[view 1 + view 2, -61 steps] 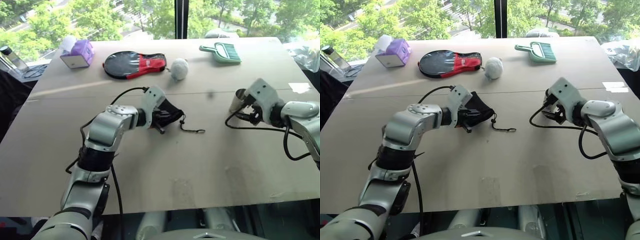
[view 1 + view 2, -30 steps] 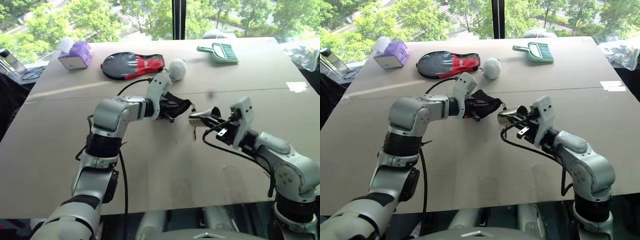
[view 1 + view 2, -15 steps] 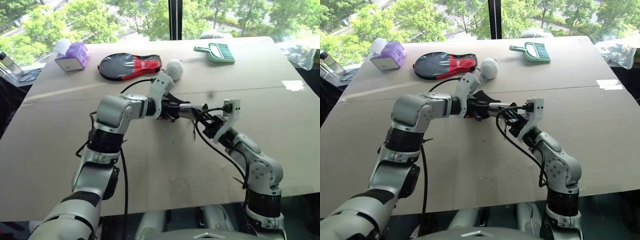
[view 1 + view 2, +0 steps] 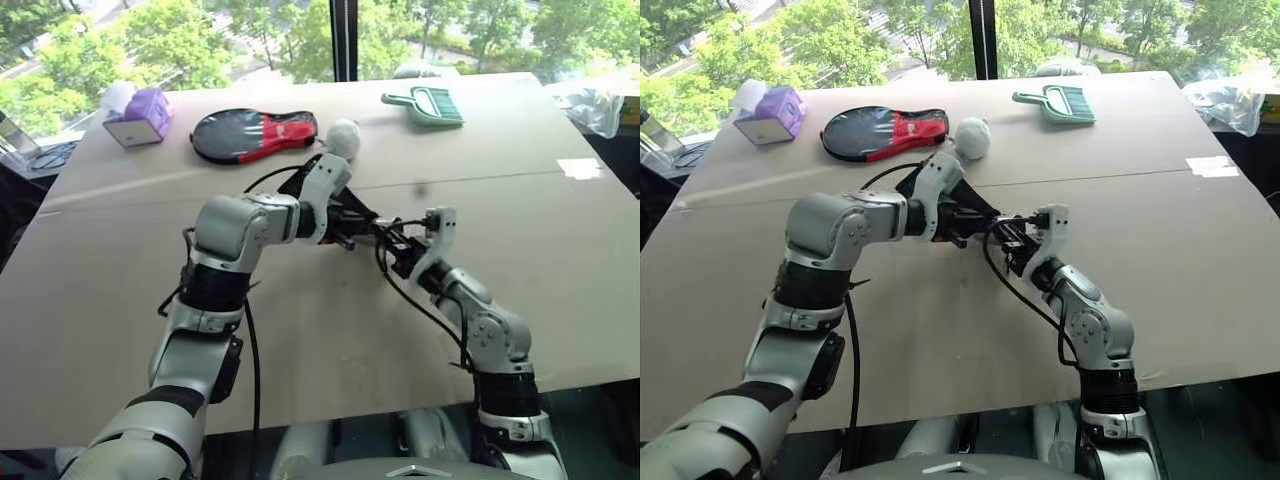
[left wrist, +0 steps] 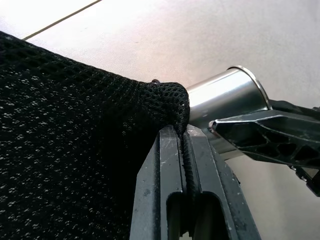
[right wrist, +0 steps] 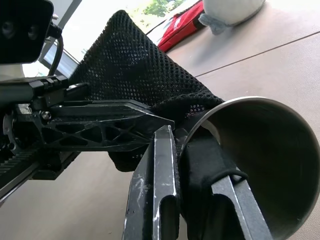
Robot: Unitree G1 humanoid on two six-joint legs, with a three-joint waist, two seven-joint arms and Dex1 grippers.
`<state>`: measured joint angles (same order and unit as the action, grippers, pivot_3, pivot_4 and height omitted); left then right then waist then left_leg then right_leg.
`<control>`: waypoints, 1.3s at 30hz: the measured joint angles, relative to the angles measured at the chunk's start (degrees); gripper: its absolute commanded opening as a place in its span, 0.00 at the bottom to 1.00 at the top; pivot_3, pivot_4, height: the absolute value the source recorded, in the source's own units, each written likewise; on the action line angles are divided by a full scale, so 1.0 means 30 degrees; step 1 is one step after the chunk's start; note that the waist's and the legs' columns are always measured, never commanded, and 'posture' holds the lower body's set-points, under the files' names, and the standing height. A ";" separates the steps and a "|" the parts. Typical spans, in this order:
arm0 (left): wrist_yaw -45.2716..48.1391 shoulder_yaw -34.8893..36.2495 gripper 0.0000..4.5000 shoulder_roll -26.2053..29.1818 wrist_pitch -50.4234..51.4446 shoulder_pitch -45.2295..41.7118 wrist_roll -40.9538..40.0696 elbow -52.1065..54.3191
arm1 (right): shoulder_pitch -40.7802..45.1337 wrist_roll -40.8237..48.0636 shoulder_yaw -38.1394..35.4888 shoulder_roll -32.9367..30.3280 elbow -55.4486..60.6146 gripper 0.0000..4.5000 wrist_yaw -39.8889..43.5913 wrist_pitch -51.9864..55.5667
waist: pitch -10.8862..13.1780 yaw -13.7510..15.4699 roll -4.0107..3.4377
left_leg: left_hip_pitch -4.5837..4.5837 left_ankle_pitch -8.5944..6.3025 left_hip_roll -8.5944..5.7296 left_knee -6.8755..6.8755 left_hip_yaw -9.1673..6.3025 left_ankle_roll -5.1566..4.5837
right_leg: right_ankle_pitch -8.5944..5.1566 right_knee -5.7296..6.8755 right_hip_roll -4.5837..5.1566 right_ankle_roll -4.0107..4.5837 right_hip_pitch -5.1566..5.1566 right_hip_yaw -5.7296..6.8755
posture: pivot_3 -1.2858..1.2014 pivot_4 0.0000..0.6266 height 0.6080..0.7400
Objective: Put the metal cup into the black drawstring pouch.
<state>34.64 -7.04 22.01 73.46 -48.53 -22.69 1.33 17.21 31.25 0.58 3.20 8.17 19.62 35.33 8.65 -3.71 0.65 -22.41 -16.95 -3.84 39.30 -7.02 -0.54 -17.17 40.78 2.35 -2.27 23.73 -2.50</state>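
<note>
Where the two arms meet over the middle of the table (image 4: 560, 240), the left end effector (image 5: 184, 142) is clamped on a fold of the pouch (image 5: 75, 150), its two fingers pressed together with the mesh fabric and a cord pinched between them. The pouch hangs from that grip, lifted off the table, its mouth turned toward the right arm. The right end effector (image 6: 192, 150) is closed on the rim of the cup (image 6: 255, 155), one finger outside the wall and one inside the bore. The cup lies roughly level, with its open end facing the right wrist camera and its far end against the pouch's edge. In the left wrist view the cup (image 5: 225, 105) shows as a shiny cylinder just beside the pinched fabric, touching or nearly touching it; how far it sits inside the pouch cannot be told.

Beyond the arms, toward the window, a white ball (image 4: 344, 137) rests just past the left forearm. A black-and-red paddle case (image 4: 250, 133) lies beside the ball, and a purple tissue box (image 4: 135, 103) stands near the table's far left corner. A green dustpan brush (image 4: 425, 103) lies at the far edge.
</note>
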 measured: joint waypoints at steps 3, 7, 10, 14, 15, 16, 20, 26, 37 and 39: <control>-0.0047 0.0067 0.00 0.0188 0.0203 -0.0006 -0.0014 0.0238 | 0.0302 -0.1054 0.0837 -0.0135 -0.0501 0.01 0.0050 -0.0791 | -0.0012 -0.0101 -0.0001 | 0.0028 0.0000 0.0003 -0.0007 0.0012 0.0000 | 0.0000 0.0008 -0.0003 0.0000 -0.0010 -0.0008 | 0.52 0.24 1.00; -0.0045 0.0110 0.00 0.0513 0.0454 -0.0011 -0.0032 0.0268 | 0.0381 -0.2447 0.2032 -0.0605 -0.0666 0.01 0.0115 -0.1706 | -0.0016 -0.0097 0.0004 | 0.0118 0.0000 0.0008 -0.0031 0.0034 0.0001 | 0.0000 0.0017 -0.0003 0.0000 -0.0072 -0.0019 | 0.52 0.24 1.00; -0.0062 0.0338 0.00 0.0817 0.0925 -0.0219 -0.0176 0.0230 | 0.0451 -0.3488 0.2819 -0.0858 -0.0851 0.01 0.0228 -0.2512 | -0.0015 -0.0102 0.0004 | 0.0136 0.0000 0.0012 -0.0032 0.0040 0.0001 | 0.0000 0.0023 -0.0014 0.0000 -0.0077 -0.0035 | 0.52 0.24 1.00; -0.0246 0.1156 0.00 0.0925 0.1502 -0.0724 -0.0448 0.0091 | 0.0674 -0.4495 0.3534 -0.1227 -0.1193 0.01 0.0410 -0.3332 | -0.0017 -0.0094 0.0006 | 0.0143 0.0001 0.0013 -0.0031 0.0039 0.0002 | 0.0000 0.0024 -0.0015 0.0000 -0.0087 -0.0032 | 0.52 0.24 1.00; -0.0343 0.1489 0.00 0.0911 0.1756 -0.0921 -0.0594 0.0066 | 0.0761 -0.4843 0.3767 -0.1333 -0.1342 0.01 0.0433 -0.3652 | -0.0017 -0.0093 0.0007 | 0.0144 0.0000 0.0014 -0.0031 0.0039 0.0003 | 0.0000 0.0024 -0.0014 0.0000 -0.0089 -0.0033 | 0.52 0.24 1.00; -0.0421 0.1699 0.00 0.0913 0.1927 -0.1062 -0.0691 0.0065 | 0.0829 -0.5121 0.3931 -0.1352 -0.1507 0.01 0.0443 -0.3901 | -0.0019 -0.0094 0.0008 | 0.0148 0.0001 0.0013 -0.0030 0.0040 0.0003 | 0.0000 0.0025 -0.0014 0.0000 -0.0092 -0.0033 | 0.52 0.24 1.00; -0.0537 0.1751 0.00 0.0975 0.2151 -0.0899 -0.0774 0.0061 | 0.0841 -0.5222 0.3820 -0.1026 -0.1966 0.01 0.0443 -0.4426 | -0.0019 -0.0097 0.0008 | 0.0156 0.0001 0.0014 -0.0033 0.0040 0.0005 | 0.0000 0.0025 -0.0015 0.0000 -0.0096 -0.0038 | 0.52 0.24 1.00; -0.0645 0.2520 0.00 0.0937 0.2177 0.0716 -0.1049 -0.0808 | 0.0521 -0.3538 0.2146 -0.0188 -0.1889 0.01 0.0386 -0.3864 | -0.0017 0.0004 0.0008 | 0.0136 0.0001 0.0016 -0.0039 0.0021 0.0006 | 0.0001 0.0019 -0.0014 0.0001 -0.0081 -0.0028 | 0.52 0.24 1.00; -0.1336 0.7447 0.00 -0.0997 0.5078 0.0007 -0.2822 -0.3296 | -0.1413 0.3622 -0.1496 -0.0187 0.3664 0.01 -0.0616 0.1458 | -0.0015 0.0302 0.0009 | 0.0036 0.0001 0.0008 -0.0047 -0.0020 0.0007 | 0.0001 -0.0008 0.0002 0.0002 -0.0005 0.0020 | 0.52 0.24 1.00; -0.1441 0.7476 0.00 -0.1009 0.5214 0.0009 -0.2995 -0.3289 | -0.1258 0.4173 -0.1323 -0.0038 0.3193 0.01 -0.0752 0.1766 | -0.0015 0.0302 0.0010 | 0.0036 0.0002 0.0006 -0.0048 -0.0018 0.0006 | 0.0001 -0.0010 0.0005 0.0001 -0.0005 0.0020 | 0.52 0.24 1.00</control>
<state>30.32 15.39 18.99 89.10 -48.51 -31.68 -8.54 13.43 43.77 -3.39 3.09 17.75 17.36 40.63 8.60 -2.81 0.68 -22.31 -16.94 -3.82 39.16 -7.07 -0.52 -17.17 40.76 2.36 -2.26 23.72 -2.43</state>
